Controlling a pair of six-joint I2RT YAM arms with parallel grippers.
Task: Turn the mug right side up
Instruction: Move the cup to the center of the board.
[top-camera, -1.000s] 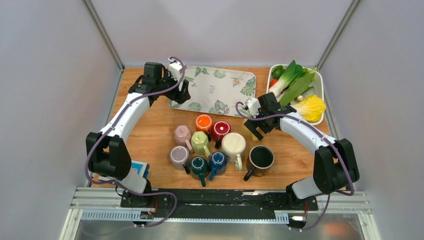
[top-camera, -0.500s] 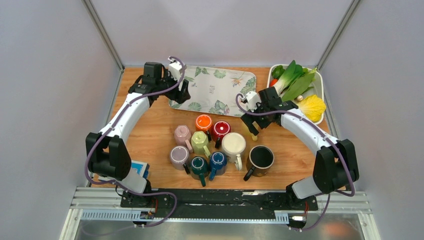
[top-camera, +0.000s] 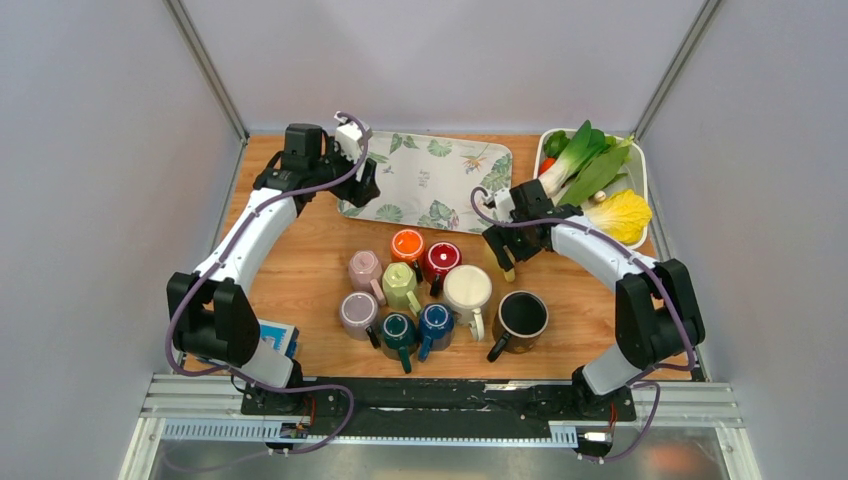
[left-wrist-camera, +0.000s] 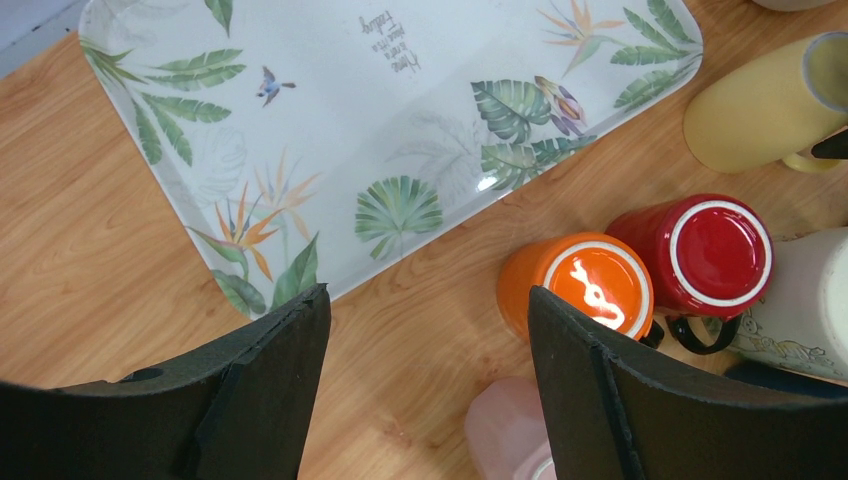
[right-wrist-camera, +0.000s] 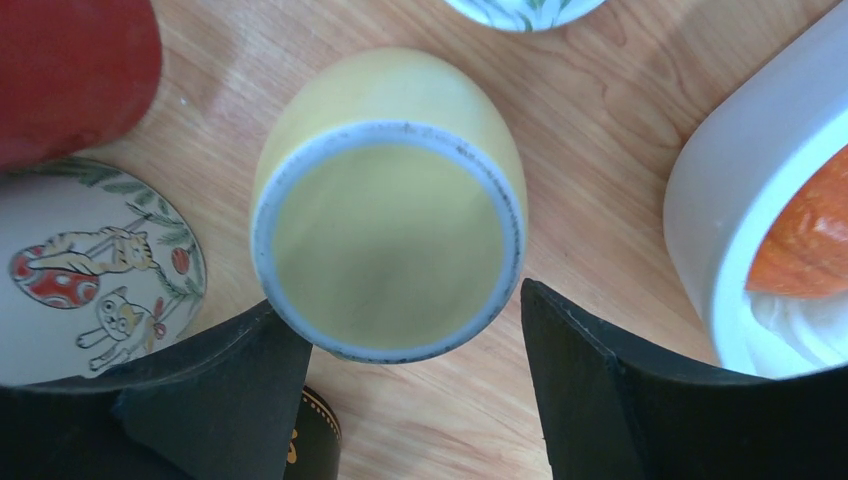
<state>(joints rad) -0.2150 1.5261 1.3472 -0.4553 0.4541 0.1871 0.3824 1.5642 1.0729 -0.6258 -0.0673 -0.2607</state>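
A yellow mug (right-wrist-camera: 390, 230) stands on the wooden table with its flat, blue-grey-ringed end facing up at my right wrist camera. My right gripper (right-wrist-camera: 400, 300) is open just above it, one finger on each side, not touching. In the top view the right gripper (top-camera: 508, 250) hides nearly all of the yellow mug (top-camera: 508, 268). The yellow mug also shows in the left wrist view (left-wrist-camera: 770, 100). My left gripper (top-camera: 362, 185) is open and empty over bare wood (left-wrist-camera: 428, 300), near the tray's front left corner.
Several mugs cluster mid-table: orange (top-camera: 407, 243) and red (top-camera: 441, 258) base up, cream (top-camera: 467, 288), black (top-camera: 522, 313), pink (top-camera: 364, 268), green (top-camera: 400, 285). A leaf-print tray (top-camera: 440, 170) lies behind. A white bin (top-camera: 640, 165) of vegetables stands at the back right.
My right gripper has shifted a little left and back and now sits over the yellow mug. The left arm has barely moved.
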